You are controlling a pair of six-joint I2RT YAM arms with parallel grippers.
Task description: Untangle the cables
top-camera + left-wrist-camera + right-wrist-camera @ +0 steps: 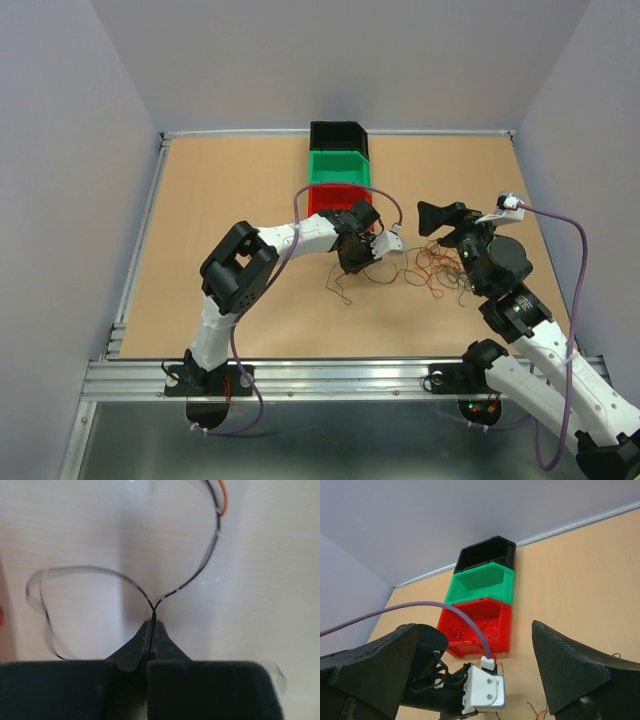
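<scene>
Light wood-grain tabletop [220, 200], grey walls, and a row of black, green and red plastic bins [338, 165] at far centre. Left gripper [151, 626] is clamped shut on one thin black wire [192, 577] at the left fringe of the clump of hair-thin red, orange, brown and black cables [432, 265] right of centre, likely to draw that strand clear. Right gripper [475, 630] hangs raised by the clump, spread wide and holding nothing, probably staged to take the rest.

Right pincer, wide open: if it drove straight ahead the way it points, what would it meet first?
Probably the left arm's white wrist camera block, which sits low between its fingers. The red plastic bin lies beyond it, though depth is unclear.
</scene>
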